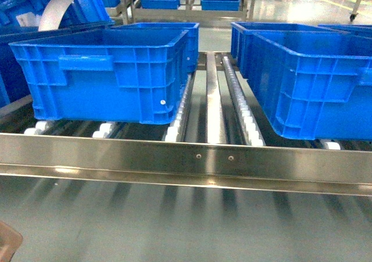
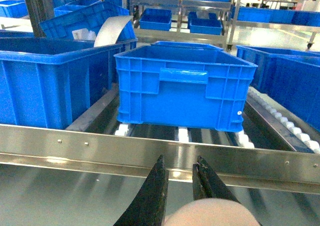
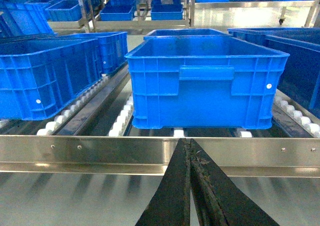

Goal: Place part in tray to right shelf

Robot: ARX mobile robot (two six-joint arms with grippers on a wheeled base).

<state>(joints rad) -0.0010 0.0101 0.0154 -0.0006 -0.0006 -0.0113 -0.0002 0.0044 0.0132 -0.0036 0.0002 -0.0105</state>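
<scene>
The right shelf shows as a shiny steel front rail (image 1: 186, 157) with sloping tracks of white rollers (image 1: 247, 119) behind it. In the left wrist view my left gripper (image 2: 180, 162) hangs just before the rail (image 2: 100, 148). Its black fingers (image 2: 157, 186) stand a little apart and close on a rounded pale beige-pink piece, the tray (image 2: 215, 213). A brownish-pink corner of the tray (image 1: 7, 241) shows at the head view's bottom left. My right gripper (image 3: 188, 142) is shut, tips together and empty, in front of the rail (image 3: 100, 148). The part is out of view.
Big blue crates sit on the rollers: one at the left (image 1: 110, 70), one at the right (image 1: 314, 82), with a steel divider (image 1: 214, 99) between them. A white curved sheet (image 1: 58, 9) sticks out of a far-left crate. More racks with crates stand behind.
</scene>
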